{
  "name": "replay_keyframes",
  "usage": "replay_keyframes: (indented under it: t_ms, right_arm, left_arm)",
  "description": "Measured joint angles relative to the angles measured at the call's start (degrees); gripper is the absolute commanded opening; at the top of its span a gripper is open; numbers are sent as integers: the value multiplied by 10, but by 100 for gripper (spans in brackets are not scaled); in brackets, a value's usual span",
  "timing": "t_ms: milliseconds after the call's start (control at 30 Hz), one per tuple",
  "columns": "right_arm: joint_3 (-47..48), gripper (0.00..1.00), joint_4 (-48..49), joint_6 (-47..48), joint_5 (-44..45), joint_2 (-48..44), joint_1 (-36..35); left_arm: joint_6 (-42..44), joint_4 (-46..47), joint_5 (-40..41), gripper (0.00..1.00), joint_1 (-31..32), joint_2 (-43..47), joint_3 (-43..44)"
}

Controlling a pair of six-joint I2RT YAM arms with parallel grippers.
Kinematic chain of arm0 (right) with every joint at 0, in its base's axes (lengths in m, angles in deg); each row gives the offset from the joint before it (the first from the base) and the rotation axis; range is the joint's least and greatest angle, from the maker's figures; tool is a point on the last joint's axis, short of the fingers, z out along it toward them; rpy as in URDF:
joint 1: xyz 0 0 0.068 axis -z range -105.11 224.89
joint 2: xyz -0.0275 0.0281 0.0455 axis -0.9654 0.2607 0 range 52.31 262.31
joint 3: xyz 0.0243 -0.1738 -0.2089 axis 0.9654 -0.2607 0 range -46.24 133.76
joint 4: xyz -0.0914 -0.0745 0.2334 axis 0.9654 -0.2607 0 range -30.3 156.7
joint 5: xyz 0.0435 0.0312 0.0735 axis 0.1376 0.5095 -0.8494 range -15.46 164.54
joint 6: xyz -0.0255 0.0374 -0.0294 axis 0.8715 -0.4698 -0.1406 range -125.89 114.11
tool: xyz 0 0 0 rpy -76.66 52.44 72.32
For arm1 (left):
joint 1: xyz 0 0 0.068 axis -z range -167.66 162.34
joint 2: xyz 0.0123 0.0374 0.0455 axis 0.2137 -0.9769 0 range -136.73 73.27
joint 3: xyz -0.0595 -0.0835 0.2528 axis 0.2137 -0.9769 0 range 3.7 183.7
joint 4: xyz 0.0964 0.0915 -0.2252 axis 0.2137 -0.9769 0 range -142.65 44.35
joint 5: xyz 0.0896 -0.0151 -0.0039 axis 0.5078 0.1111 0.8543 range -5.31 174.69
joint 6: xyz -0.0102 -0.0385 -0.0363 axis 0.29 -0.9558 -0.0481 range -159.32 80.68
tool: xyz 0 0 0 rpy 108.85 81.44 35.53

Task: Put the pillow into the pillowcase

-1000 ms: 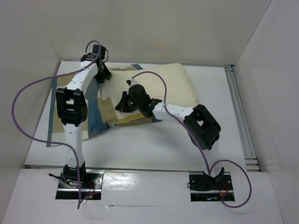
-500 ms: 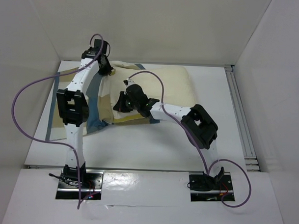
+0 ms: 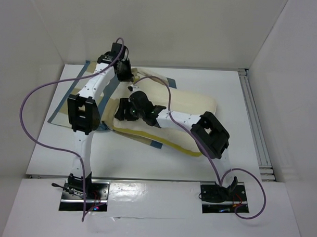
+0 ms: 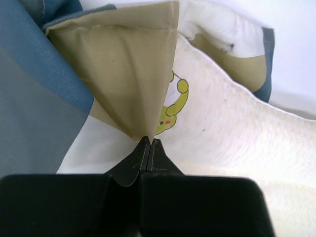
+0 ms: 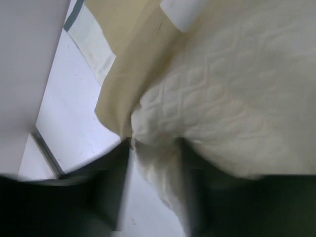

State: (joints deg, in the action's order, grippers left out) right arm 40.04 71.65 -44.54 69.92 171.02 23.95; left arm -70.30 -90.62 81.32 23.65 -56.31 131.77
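The cream pillow [image 3: 193, 104] lies slantwise across the table's middle, its yellow edge toward the front. The blue, tan and white checked pillowcase [image 3: 62, 105] spreads out on the left and lies under the pillow's left end. At the back, my left gripper [image 3: 123, 73] is shut on a tan fold of the pillowcase [image 4: 123, 74], which stretches away in a taut cone from the gripper's [image 4: 149, 139] tips, with the pillow [image 4: 247, 143] beneath. My right gripper [image 3: 122, 112] is at the pillow's left end. Its [image 5: 154, 145] jaws stand apart with a corner of the quilted pillow [image 5: 232, 89] loose between them, beside the pillowcase's tan hem [image 5: 133, 64].
White walls close in the table at the left, back and right. A metal rail [image 3: 254, 122] runs along the right side. Purple cables loop off both arms. Bare white table [image 3: 146, 162] lies between the pillow and the arm bases.
My left gripper has moved to the right and shut on the pillowcase. My right gripper has opened, and the pillow now lies more slantwise, further right.
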Motion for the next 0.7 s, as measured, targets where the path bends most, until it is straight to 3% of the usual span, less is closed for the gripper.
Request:
replay_keyframes:
  t_ms: [67,133,267,300,367,433,533,667,700]
  right_arm:
    - [1,81,-20,12,16,-8,-1]
    - [-13,87,-39,24,54,-35,-3]
    - [-70,88,-91,48,132,-132,11]
    - [-79,88,-108,54,160,-160,21]
    - [-81,90,-152,63,205,-207,57]
    - [-79,91,-185,67,228,-238,113]
    - [-81,93,-220,70,244,-259,219]
    - [-139,95,-250,70,232,-273,340]
    - [-162,95,-256,70,217,-277,359]
  left_arm:
    - [6,0,-11,0,-3,-10,0]
    - [8,0,-19,2,-8,-22,-1]
    - [10,1,-31,15,-16,-33,-4]
    - [10,1,-33,25,-16,-33,-4]
    - [14,5,-35,37,-16,-33,-4]
    - [18,7,-36,38,-16,-33,-4]
    - [24,11,-36,38,-14,-33,-3]
    - [24,13,-35,17,-14,-34,-3]
    - [24,14,-35,8,-14,-34,-3]
